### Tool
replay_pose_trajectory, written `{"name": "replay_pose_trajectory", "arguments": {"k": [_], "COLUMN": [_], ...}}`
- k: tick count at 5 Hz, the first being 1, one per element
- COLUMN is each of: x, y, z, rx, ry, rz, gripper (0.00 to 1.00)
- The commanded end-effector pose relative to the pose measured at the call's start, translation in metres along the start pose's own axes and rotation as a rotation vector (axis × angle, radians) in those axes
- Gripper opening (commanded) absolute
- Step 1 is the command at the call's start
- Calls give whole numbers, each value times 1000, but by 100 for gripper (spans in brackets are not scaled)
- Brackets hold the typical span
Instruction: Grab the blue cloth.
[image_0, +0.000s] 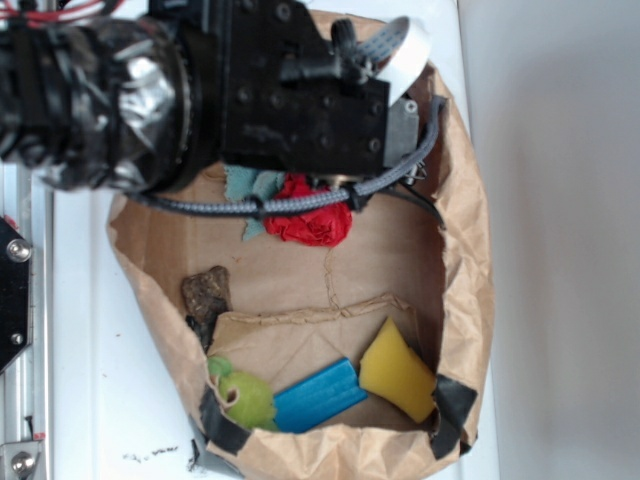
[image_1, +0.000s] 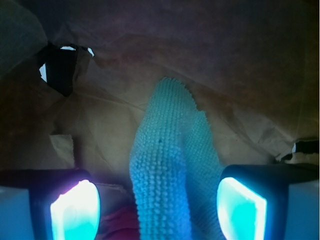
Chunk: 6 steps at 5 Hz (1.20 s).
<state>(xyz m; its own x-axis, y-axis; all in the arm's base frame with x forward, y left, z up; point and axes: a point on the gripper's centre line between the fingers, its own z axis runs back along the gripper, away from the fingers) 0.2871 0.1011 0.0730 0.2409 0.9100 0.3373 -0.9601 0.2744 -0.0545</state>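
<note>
Your gripper (image_1: 159, 207) sits open astride the blue cloth (image_1: 170, 165), which lies bunched between its fingers on the far side of the paper bag (image_0: 470, 270). Approach done; closing and lifting remain.

Two cloths (one blue cloth (image_0: 250, 186), one red cloth (image_0: 312, 216)), one paper bag (image_0: 470, 250)

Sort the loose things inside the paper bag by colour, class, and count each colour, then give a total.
Blue: 2, the blue cloth and the ridged block
Red: 1, the red cloth
Yellow: 1, the wedge
Green: 1, the round toy
Brown: 1, the dark lump
Total: 6
</note>
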Motion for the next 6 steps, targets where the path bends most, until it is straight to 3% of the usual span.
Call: {"name": "replay_pose_trajectory", "arguments": {"k": [1, 2, 6], "x": [16, 15, 15], "y": [-3, -3, 2], "z": [14, 13, 15], "rx": [-58, -71, -94], "ry": [-26, -29, -26], "rz": [3, 3, -12], "gripper": [89, 0, 0]}}
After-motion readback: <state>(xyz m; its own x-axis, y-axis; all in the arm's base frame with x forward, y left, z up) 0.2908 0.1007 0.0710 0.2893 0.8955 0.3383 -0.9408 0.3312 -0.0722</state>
